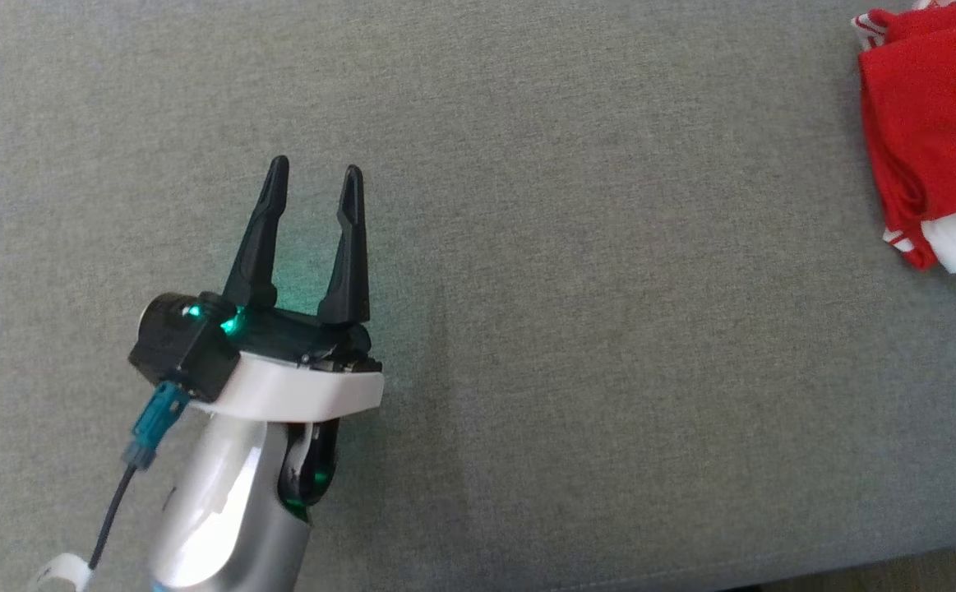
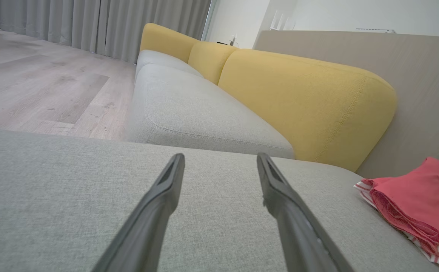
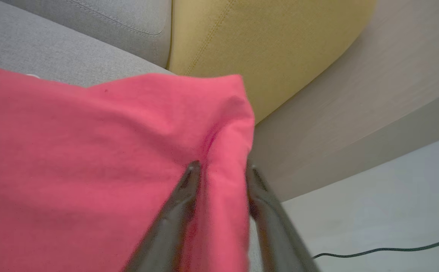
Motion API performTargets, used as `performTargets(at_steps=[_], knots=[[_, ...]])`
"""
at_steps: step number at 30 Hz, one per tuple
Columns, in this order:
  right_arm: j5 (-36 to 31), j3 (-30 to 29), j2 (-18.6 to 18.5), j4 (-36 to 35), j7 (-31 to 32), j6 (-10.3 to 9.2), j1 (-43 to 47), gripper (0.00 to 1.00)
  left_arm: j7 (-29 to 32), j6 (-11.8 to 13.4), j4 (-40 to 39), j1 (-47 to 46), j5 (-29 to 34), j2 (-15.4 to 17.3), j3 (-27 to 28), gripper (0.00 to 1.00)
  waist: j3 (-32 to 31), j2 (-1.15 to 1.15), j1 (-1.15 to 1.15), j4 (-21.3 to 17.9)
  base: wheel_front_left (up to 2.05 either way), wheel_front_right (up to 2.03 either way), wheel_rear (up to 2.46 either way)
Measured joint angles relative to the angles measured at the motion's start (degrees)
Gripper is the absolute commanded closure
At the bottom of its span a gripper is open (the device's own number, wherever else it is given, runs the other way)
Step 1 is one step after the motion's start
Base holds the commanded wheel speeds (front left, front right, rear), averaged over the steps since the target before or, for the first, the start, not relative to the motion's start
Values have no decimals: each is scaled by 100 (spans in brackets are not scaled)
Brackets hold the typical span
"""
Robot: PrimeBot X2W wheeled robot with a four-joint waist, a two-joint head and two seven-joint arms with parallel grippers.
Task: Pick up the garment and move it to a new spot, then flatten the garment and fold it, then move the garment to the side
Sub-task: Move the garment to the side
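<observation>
Your garment lies on the seat at its far right edge, well apart from your left gripper, which hangs over the seat's left part. A fold of the garment sits between your right gripper's fingers, with the backrest beyond it.

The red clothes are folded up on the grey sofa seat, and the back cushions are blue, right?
No, the back cushions are yellow, not blue; the left wrist view shows it. The red clothes do lie folded up on the grey sofa seat.
</observation>
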Motion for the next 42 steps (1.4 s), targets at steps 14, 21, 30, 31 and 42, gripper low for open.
performTargets(at_steps=[14, 21, 30, 31, 42], knots=[[122, -231, 609, -761, -58, 0, 175, 0, 0, -5, 80, -7, -2, -1, 132, 0, -490, 0, -1, -58, 0, 0, 0], [747, 121, 1201, -1460, -233, 0, 398, 0, 0, 44, 59, 252, -2, -2, 301, 0, -1035, 0, -2, -59, 0, 0, 0], [1383, 339, 2592, -2383, -620, 0, 1272, 0, 0, 86, 34, 738, 24, -1, 444, 0, -1708, 0, -2, 149, 0, 0, 0], [1394, 367, 2714, -2426, -675, 0, 1343, 0, 0, 92, 34, 789, 51, -1, 455, 0, -1753, 0, -3, 176, 0, 0, 0], [2008, 670, 2994, -2013, -1579, 0, 2281, 0, 0, 46, 85, 1140, 98, 3, 597, 0, -2022, 0, -1, 454, 0, 0, 0]])
